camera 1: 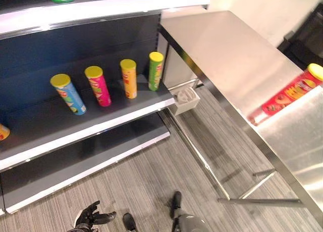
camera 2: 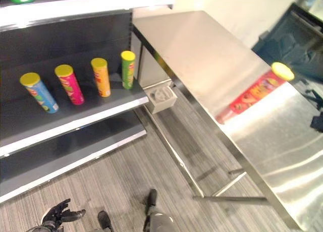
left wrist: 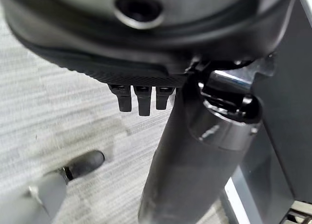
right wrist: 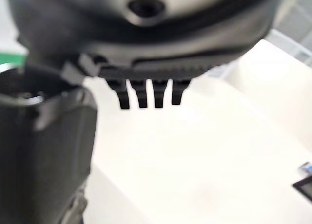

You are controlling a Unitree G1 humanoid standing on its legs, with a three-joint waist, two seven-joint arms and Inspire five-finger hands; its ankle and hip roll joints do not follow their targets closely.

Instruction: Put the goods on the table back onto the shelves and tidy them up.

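Red can [camera 1: 288, 94], yellow lid, on silver table [camera 1: 227, 50]; blue [camera 1: 69, 94], pink [camera 1: 98, 86], orange [camera 1: 129, 78], green [camera 1: 155, 70] cans on dark shelf [camera 1: 60, 126]; grey striped floor [camera 1: 151, 176].

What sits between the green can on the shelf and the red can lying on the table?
In the left eye view, a small white bin beside the shelf's end, then bare steel table, separates the green can from the red can.

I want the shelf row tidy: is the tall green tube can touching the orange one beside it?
Apart. The left eye view shows dark shelf back between the green tube can and the orange tube can.
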